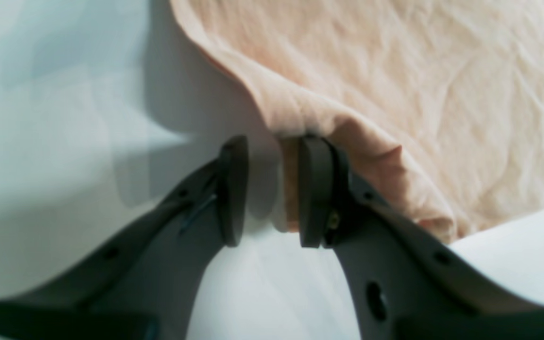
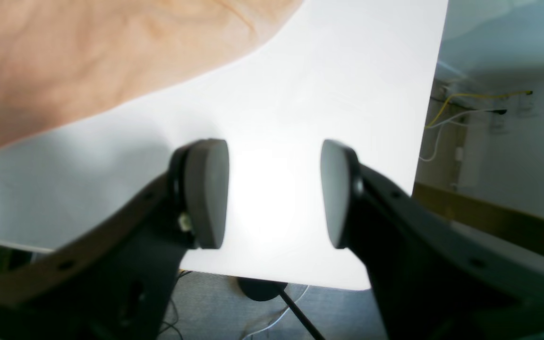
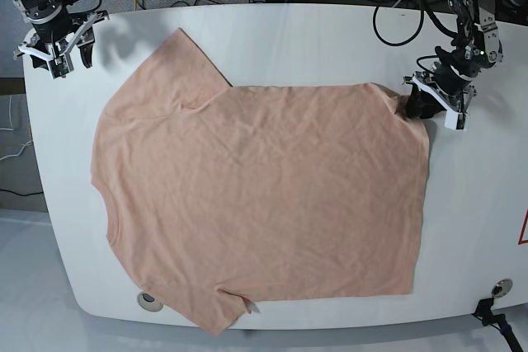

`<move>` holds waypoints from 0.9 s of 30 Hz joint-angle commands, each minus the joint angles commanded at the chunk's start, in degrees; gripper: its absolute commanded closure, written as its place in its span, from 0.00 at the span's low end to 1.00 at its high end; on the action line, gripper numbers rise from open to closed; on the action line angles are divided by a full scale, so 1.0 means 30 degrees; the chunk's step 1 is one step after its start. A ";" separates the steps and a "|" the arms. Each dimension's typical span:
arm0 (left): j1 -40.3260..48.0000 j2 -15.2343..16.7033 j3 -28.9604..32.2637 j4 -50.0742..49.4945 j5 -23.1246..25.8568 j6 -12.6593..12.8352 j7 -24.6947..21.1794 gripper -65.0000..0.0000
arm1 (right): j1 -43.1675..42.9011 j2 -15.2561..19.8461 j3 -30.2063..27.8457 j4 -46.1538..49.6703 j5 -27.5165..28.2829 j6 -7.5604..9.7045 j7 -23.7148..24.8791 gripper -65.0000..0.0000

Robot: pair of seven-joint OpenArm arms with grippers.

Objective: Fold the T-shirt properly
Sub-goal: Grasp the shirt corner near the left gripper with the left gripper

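The T-shirt (image 3: 264, 204) is plain peach-pink, short-sleeved and finely wrinkled all over, spread flat on the white desk (image 3: 487, 195) and covering most of it. No print, label or writing can be made out on the side that faces up.

In the base view its long axis runs left to right: the neck and both sleeves lie toward the left, one sleeve pointing to the upper left and the other to the lower middle, while the straight hem runs down the right side.

The left gripper (image 1: 265, 189) sits at the hem's far corner. Its jaws stand a little apart with a lifted fold of the shirt's edge between them; one pad (image 1: 317, 189) touches the cloth, the other shows a gap, so the fold is not yet pinched.

The right gripper (image 2: 274, 193) hangs released, jaws wide, over bare desk near the far left corner, just beyond the upper sleeve and touching nothing. Beyond the desk edge in the right wrist view, yellow and white cables (image 2: 456, 113) run along a wall.
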 joint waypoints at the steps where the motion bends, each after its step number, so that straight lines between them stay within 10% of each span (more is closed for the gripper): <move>1: 0.0027 -0.0002 0.0013 0.0014 0.0000 0.0025 0.0050 0.75 | 0.0004 -0.0019 -0.0005 0.0037 -0.0042 0.0010 0.0018 0.53; 27: 0.0728 -0.0204 0.0112 0.0763 0.0111 0.0116 0.0959 0.76 | 0.0396 -0.0332 -0.0067 -0.0196 0.0201 -0.0020 0.0091 0.53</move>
